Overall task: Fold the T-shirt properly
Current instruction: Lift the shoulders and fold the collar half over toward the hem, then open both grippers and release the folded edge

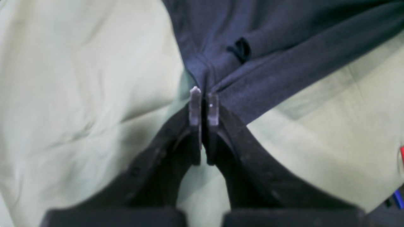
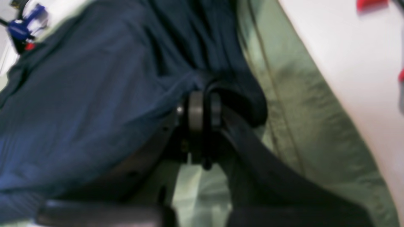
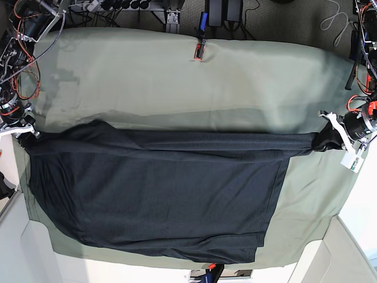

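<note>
The dark charcoal T-shirt (image 3: 159,194) lies spread on the sage-green table cloth (image 3: 177,76), its far edge pulled into a taut band between my two grippers. My left gripper (image 1: 204,94) is shut on a bunched corner of the shirt (image 1: 268,47); in the base view it is at the right end of the band (image 3: 325,140). My right gripper (image 2: 203,107) is shut on a fold of the shirt (image 2: 94,94), at the band's left end in the base view (image 3: 26,134). The shirt's near part lies flat, with a folded hem at the lower right.
A red and blue clamp (image 3: 199,50) sits on the cloth's far edge. Wires and electronics (image 3: 23,35) crowd the back left corner, and more wiring (image 3: 362,53) the right side. The cloth hangs over the white table edge (image 2: 347,63).
</note>
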Robot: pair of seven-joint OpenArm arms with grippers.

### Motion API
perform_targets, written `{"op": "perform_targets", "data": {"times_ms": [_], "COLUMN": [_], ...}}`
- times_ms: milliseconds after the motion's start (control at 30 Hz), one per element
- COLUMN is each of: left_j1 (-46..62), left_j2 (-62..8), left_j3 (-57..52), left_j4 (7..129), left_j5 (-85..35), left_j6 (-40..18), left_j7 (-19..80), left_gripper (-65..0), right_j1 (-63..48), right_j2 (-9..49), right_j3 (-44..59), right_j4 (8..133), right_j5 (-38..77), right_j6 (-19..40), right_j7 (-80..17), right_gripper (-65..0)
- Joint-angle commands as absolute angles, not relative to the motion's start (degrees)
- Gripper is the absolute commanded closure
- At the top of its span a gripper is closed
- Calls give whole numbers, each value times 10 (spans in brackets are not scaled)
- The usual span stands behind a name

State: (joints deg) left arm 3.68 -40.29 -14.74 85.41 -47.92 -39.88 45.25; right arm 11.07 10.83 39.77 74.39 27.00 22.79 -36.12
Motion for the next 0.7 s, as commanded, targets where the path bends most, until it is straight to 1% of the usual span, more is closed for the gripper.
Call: {"op": "perform_targets", "data": {"times_ms": [0,200,333,500,667], "left_j1": [14,-88,-163,-247,-301], "left_j2": [-419,-419,-417,-393,-359], "left_j3": [-136,-24,21,39,39], "left_j4": [852,762,677,573,502], "left_j5": [-475,-397,-393,-394,-382], "left_j6": [-400,-400,-400,-400,-400], "left_j7": [433,374,356,353,350], "left_gripper": [0,0,0,0,0], "right_j1": [136,170,177,200,230], "right_j2": [121,121,121,121,121], "right_j3": [399,392,371,343,327], "right_j4": [744,707,699,673,640], "right_j5": [278,272,251,216,205], "right_j6": [230,239,238,238,238], "right_j7": [-346,-345,-334,-312,-308], "right_gripper": [0,0,0,0,0]}}
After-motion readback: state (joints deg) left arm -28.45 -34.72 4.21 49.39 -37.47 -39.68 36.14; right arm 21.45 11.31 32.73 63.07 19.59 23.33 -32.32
